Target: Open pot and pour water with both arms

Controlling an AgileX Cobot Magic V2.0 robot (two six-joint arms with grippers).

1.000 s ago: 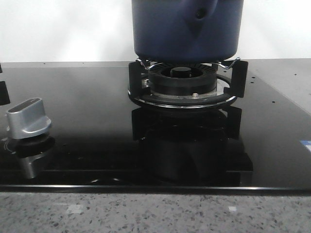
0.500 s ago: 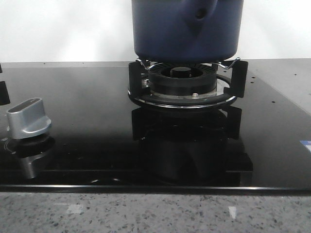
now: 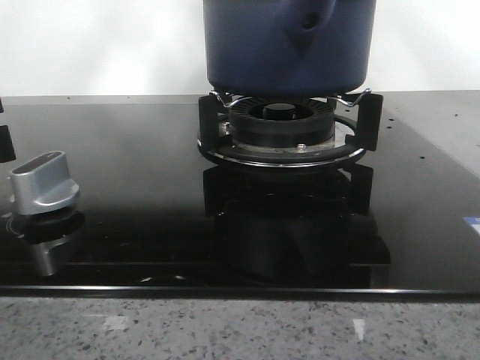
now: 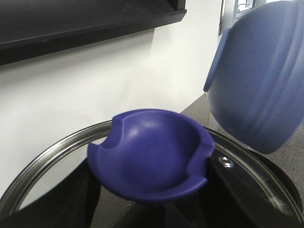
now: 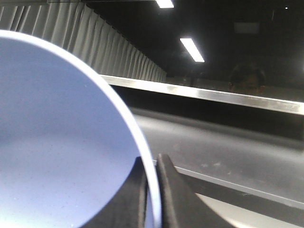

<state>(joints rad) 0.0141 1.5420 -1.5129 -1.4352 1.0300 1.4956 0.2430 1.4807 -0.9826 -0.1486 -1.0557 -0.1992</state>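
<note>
Black glass cooktop (image 3: 135, 187) covers most of the speckled stone tabletop (image 3: 225, 330), with a white wall behind. The dark navy pot (image 3: 289, 45) sits on the metal burner grate (image 3: 281, 131) at the far centre of the front view, its tapered handle bracket with a small hole facing the camera and its top cut off by the frame edge. A silver control knob (image 3: 43, 182) stands on the glass well to the left of the burner.

Neither arm appears in the front view. The left wrist camera looks down on a blue cupped lid knob (image 4: 152, 154) fixed to a glass lid (image 4: 42, 161) with a steel rim, close in front of the left gripper; dark shapes at the frame's lower edge sit under the knob, but whether the left gripper is clenched on it or released cannot be told. A lighter blue bowl (image 4: 259, 76) hangs tilted just beside the lid, its outer wall toward that camera.

The right wrist camera shows the same bowl's pale blue inside (image 5: 61, 142) filling much of the picture, with the right gripper (image 5: 153, 194) clenched on its rim, one dark finger inside the wall and one outside.
</note>
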